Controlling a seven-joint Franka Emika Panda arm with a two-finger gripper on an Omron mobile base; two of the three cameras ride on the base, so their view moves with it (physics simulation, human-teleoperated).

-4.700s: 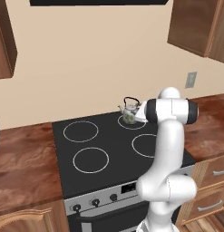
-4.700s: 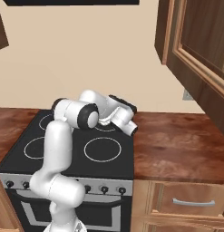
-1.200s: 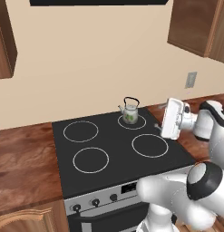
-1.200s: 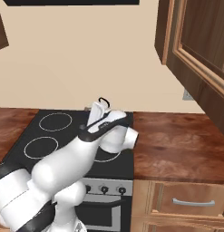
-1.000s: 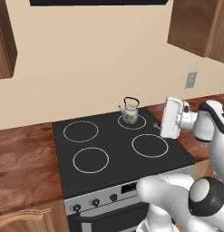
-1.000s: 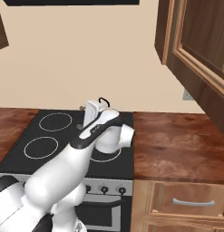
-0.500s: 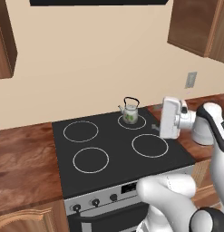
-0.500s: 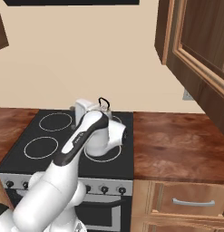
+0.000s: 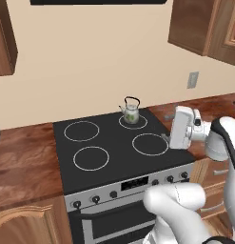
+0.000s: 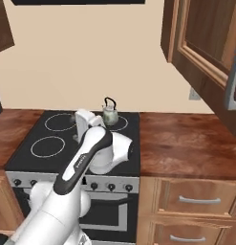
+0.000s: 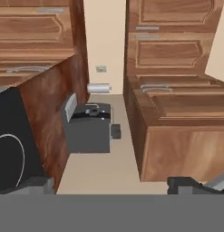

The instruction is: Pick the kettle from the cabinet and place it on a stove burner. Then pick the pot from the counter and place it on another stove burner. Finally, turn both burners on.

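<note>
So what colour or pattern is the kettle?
Whitish-grey kettle with green leaf print, black handle; clearest in the left base view.

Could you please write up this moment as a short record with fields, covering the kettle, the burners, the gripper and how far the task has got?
kettle: upright on the back right burner
cooktop: black glass, four white ring burners
other three burners: bare, nothing standing on them
gripper: fingers wide apart, holding nothing
hand: above the right edge of the cooktop, rolled on its side and looking along the counter
counter: reddish-brown wood right of the range
task stage: kettle placed; pot not yet on a burner
</note>
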